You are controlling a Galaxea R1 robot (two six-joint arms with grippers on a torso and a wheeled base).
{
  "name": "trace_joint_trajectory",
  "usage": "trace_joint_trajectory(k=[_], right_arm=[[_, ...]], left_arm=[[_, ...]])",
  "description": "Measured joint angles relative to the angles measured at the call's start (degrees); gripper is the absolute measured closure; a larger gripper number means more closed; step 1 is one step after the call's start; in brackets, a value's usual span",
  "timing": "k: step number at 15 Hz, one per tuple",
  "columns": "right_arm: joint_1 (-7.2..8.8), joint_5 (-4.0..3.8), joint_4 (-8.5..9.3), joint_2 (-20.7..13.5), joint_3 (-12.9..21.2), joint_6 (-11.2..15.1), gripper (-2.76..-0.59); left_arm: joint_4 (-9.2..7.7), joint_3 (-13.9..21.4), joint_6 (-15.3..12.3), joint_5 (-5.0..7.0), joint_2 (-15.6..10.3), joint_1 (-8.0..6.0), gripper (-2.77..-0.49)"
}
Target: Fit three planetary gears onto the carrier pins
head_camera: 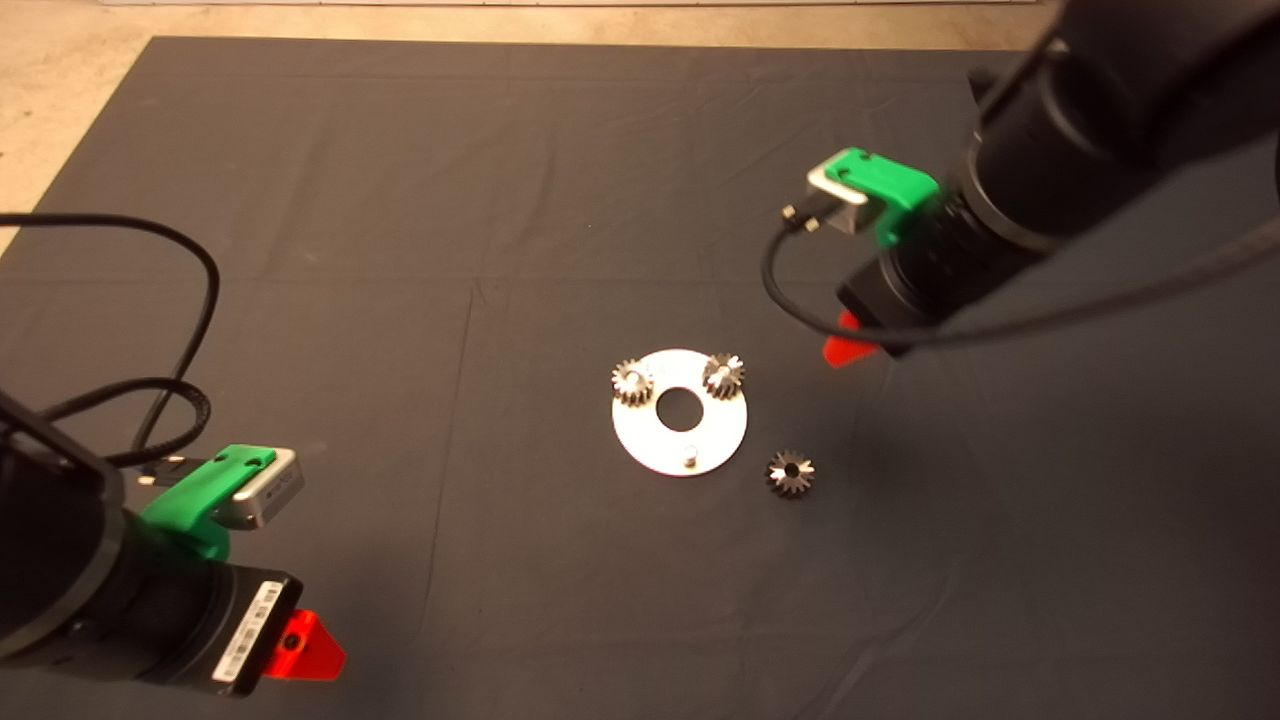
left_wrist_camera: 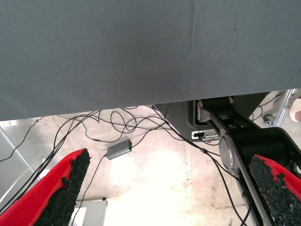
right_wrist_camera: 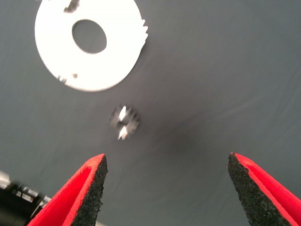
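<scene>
Resting on mat: silver disc (head_camera: 679, 412), near the middle of the dark mat (head_camera: 500, 200), flat, big centre hole showing.
Seated on pins: two planetary gears, one (head_camera: 632, 382) at about 10 o'clock on the disc, the other (head_camera: 723, 376) at about 2 o'clock.
Bare pin: one carrier pin (head_camera: 689, 456) at about 6 o'clock on the disc, upright, nothing on it.
Loose gear: third planetary gear (head_camera: 790, 473) flat on the mat, just off the disc's rim at about 4 o'clock, touching neither disc nor claw.
Right gripper (right_wrist_camera: 167, 188): held above the mat at about 2 o'clock from the disc, fingers wide apart, empty, loose gear and disc ahead of the pads.
Left gripper (left_wrist_camera: 171, 188): parked at the mat's lower left edge, about 8 o'clock from the disc, fingers apart, empty, floor cables (left_wrist_camera: 117, 125) beyond.
</scene>
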Motion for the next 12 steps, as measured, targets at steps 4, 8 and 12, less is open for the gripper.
trace_joint_trajectory(k=[4, 8, 12], right_arm=[[-0.05, 0.33, 1.35, -2.55, 10.43, 7.98, -2.02], [-3.94, 0.17, 1.37, -4.85, 14.04, 11.89, -2.18], [-7.53, 0.06, 1.35, -5.93, 14.98, 14.05, -2.3]], left_arm=[[-0.02, 0.0, 0.0, 0.0, 0.0, 0.0, -2.47], [-0.02, 0.0, 0.0, 0.02, 0.0, 0.0, -2.47], [-0.02, 0.0, 0.0, 0.0, 0.0, 0.0, -2.47]])
